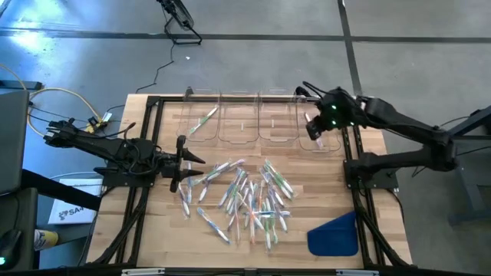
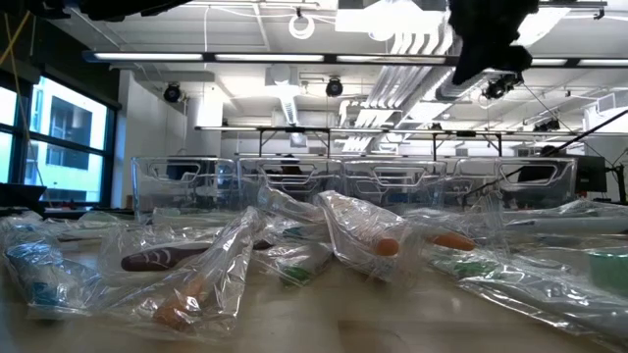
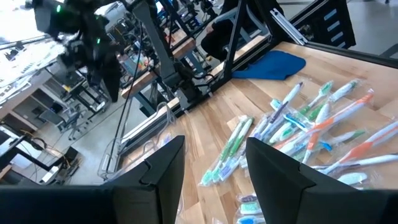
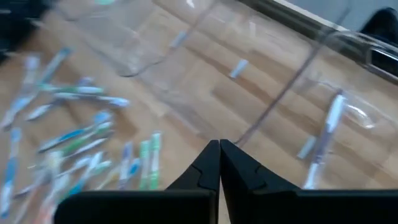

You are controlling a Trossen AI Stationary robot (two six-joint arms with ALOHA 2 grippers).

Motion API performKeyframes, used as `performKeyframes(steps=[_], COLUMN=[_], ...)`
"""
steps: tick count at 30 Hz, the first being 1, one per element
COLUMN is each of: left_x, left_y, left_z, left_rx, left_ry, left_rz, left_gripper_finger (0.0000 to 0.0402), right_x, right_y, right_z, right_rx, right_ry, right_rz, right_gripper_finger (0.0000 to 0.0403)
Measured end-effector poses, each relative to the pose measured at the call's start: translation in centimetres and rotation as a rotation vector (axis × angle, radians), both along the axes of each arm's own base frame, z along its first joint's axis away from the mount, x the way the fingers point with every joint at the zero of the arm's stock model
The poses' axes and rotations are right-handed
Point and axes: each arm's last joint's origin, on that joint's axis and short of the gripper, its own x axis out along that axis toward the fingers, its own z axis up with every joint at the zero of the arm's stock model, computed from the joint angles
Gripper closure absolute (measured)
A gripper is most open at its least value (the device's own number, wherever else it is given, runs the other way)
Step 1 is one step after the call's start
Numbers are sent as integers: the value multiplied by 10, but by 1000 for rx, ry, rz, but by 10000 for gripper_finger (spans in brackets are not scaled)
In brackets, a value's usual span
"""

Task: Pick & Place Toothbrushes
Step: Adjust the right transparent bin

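Several wrapped toothbrushes [image 1: 245, 195] lie in a loose pile on the middle of the wooden table [image 1: 153, 230]. They also show in the left wrist view [image 3: 298, 124]. A row of clear bins [image 1: 261, 119] stands along the far edge. A green toothbrush [image 1: 203, 123] lies in the leftmost bin. A purple-white one [image 4: 329, 121] lies on a bin floor below my right gripper. My right gripper [image 4: 219, 149] hovers over the right end of the row [image 1: 313, 129], shut with nothing between its fingers. My left gripper [image 3: 214, 174] waits open at the pile's left side [image 1: 188, 161].
A flat blue piece [image 1: 334, 234] lies at the table's near right corner. The black frame rails [image 1: 357, 176] run along both sides of the table. The clear bin walls [image 2: 343, 181] stand upright at the far edge. Bare wood shows between the pile and the bins.
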Motion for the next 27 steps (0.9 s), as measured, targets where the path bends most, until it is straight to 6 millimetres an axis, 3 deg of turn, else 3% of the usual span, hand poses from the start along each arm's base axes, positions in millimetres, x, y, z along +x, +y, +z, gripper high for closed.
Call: performKeyframes(steps=[4, 12, 17, 27], left_x=[0, 0, 0, 0], left_y=[0, 0, 0, 0], left_z=[0, 0, 0, 0], left_rx=[0, -1, -3, 1], left_ry=[0, 0, 1, 1], left_rz=[0, 0, 0, 0], left_gripper_finger=[236, 236, 236, 236], right_x=[-3, -7, -14, -36], right_y=[19, 42, 49, 60], right_z=[-3, -67, -91, -105], right_rx=[26, 134, 181, 193], right_ry=[-2, 192, 279, 480], right_rz=[33, 4, -67, -258], right_gripper_finger=[400, 400, 400, 400])
